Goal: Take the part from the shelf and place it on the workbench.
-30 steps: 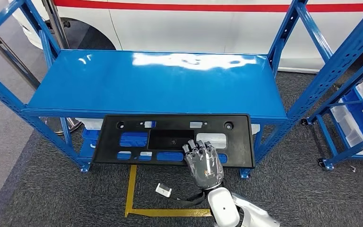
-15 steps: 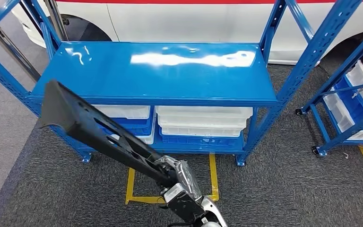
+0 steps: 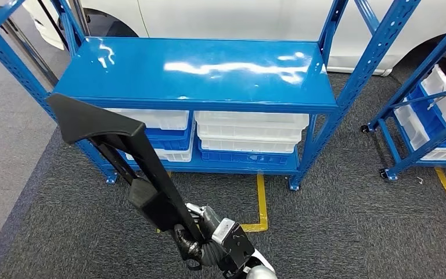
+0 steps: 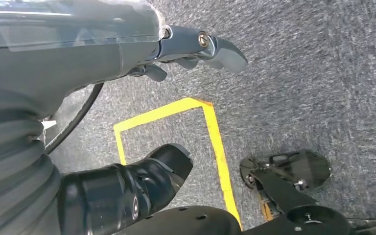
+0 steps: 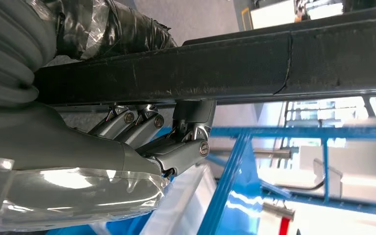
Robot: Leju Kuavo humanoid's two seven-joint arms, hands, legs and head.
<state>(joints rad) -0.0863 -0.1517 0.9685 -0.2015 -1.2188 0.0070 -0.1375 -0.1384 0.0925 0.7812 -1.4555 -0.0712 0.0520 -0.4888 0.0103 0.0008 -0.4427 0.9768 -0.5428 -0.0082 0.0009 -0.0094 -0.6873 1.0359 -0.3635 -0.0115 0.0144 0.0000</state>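
Part (image 3: 122, 151) swings upright, off the shelf (image 3: 197, 72); right robot hand (image 3: 209, 229) grasping it, left robot hand (image 4: 196, 46) released. Keep your grip firm turning toward 6 o'clock.

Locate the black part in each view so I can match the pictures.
Head view: the black part runs from upper left down to the right hand at bottom centre, in front of the blue shelf.
Left wrist view: I can't pick it out there.
Right wrist view: a long dark bar across the picture, fingers hooked on it.
Shared landmark: the blue shelf's frame.
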